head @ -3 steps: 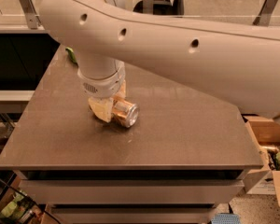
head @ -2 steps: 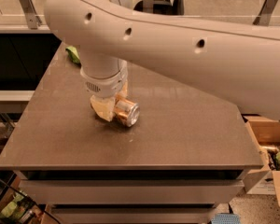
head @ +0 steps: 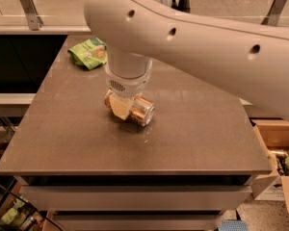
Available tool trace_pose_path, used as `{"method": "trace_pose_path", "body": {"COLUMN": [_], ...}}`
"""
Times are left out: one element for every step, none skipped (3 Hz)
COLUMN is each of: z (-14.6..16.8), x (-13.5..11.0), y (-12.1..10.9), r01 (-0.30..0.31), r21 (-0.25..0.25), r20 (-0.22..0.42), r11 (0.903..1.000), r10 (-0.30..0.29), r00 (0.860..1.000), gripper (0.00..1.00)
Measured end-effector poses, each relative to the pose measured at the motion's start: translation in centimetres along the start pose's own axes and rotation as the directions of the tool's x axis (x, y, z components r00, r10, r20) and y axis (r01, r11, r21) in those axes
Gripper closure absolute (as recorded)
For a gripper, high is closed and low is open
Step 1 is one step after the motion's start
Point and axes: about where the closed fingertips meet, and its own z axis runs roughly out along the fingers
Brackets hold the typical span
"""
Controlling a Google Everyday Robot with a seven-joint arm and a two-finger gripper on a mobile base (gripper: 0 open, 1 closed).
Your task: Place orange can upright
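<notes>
Hand (head: pixel 124 109) around sideways orange can (head: pixel 142 112)

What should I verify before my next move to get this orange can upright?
1. Can orientation: not ok. The orange can lies on its side, with one silver end facing the table's front right.
2. Gripper placement: ok. The gripper is down at the can, over its middle.
3. Secure hold on the can: ok. The fingers are closed on the can.
4. Can resting on the table or lifted: cannot tell.
5. Room to stand it: ok. The surface beside the can is bare.
6. Green snack bag: ok. It sits apart from the can, near the far left corner.
</notes>
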Motion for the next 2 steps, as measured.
{"method": "trace_pose_path", "body": {"z": [-0.9,-2.5], "x": [0.9,1.3], "y": [-1.5,-3.0], "r01": [-0.013,-0.018], "r21": [0.012,0.034], "r20": [0.052,0.096], "r11": [0.9998,0.9992], "r10": [0.012,0.015], "r00": [0.999,0.995], "gripper": [1.00,1.00]}}
